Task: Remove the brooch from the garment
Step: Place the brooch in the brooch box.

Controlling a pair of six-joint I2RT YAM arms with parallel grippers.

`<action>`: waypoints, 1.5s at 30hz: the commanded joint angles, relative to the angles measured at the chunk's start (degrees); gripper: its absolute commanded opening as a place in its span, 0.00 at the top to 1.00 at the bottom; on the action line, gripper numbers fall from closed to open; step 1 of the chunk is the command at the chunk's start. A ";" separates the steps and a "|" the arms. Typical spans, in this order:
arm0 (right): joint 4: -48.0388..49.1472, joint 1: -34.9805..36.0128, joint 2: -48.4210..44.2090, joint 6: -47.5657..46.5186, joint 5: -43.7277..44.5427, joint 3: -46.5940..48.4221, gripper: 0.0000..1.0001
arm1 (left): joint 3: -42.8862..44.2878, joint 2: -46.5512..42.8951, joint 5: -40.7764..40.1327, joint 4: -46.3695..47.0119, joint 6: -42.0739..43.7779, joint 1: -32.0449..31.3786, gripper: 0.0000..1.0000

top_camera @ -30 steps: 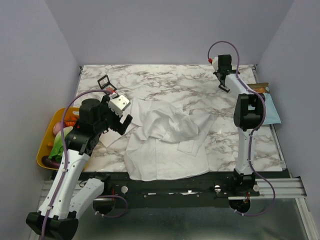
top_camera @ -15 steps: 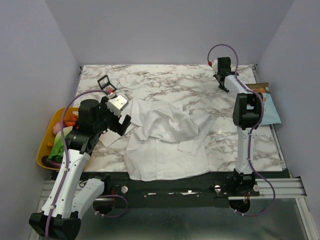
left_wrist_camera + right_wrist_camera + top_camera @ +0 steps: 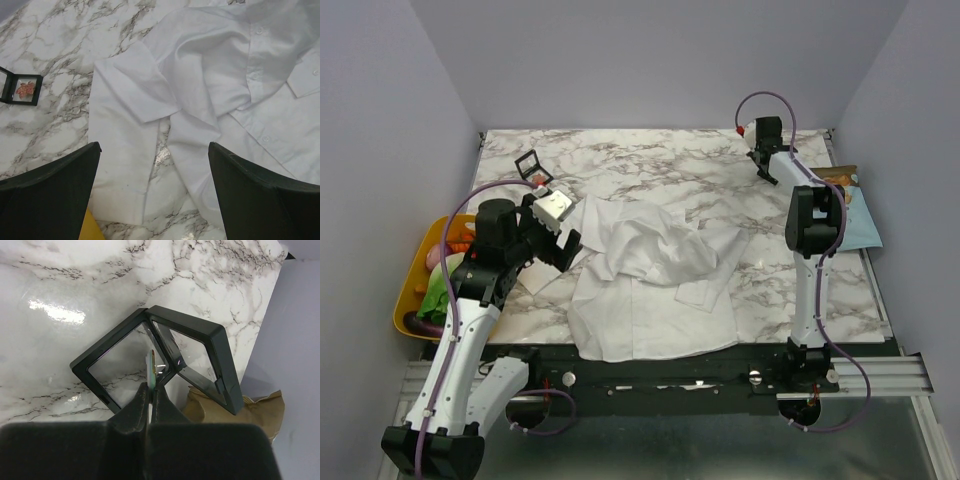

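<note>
Well beyond the shirt's [image 3: 650, 290] right shoulder, at the far right corner of the tabletop [image 3: 670, 170], the right tool [image 3: 151, 389] is shut tight on the brooch [image 3: 152, 371]. The brooch shows only edge-on in the right wrist view, as a thin sliver, greenish low down and orange-yellow above. It hangs over an open black case [image 3: 185, 324] whose two clear-windowed halves lie spread on the marble. Whether its lower edge touches the case cannot be told.

Judged from this, the main part of the job is done: the brooch is off the shirt and well apart from it. No pin shows on the crumpled white cloth in either the overhead or the left wrist view. What seems to be left is setting the brooch down, probably in the case below it, and letting go.

Over the shirt's left sleeve the left tool [image 3: 154, 150] hangs with its jaws as wide as they go, holding nothing and touching no cloth. Just left of that sleeve lies a second small black case [image 3: 20, 76] with an orange-red leaf shape inside.
</note>
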 commanded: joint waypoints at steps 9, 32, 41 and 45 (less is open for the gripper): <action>0.95 -0.28 2.54 -0.89 -0.93 2.46 0.92 | -1.32 -0.27 3.48 1.37 -1.04 1.26 0.01; 0.86 -0.28 1.84 0.17 -1.63 2.02 0.69 | -2.11 -0.36 5.86 1.72 -1.04 1.96 0.01; -0.46 -0.28 0.79 1.05 -3.21 1.67 0.68 | -2.90 -0.71 6.47 2.08 -1.31 2.49 0.01; -1.68 -0.19 1.05 1.66 -3.48 2.72 0.57 | -2.90 -0.89 7.26 1.99 -1.31 2.58 0.01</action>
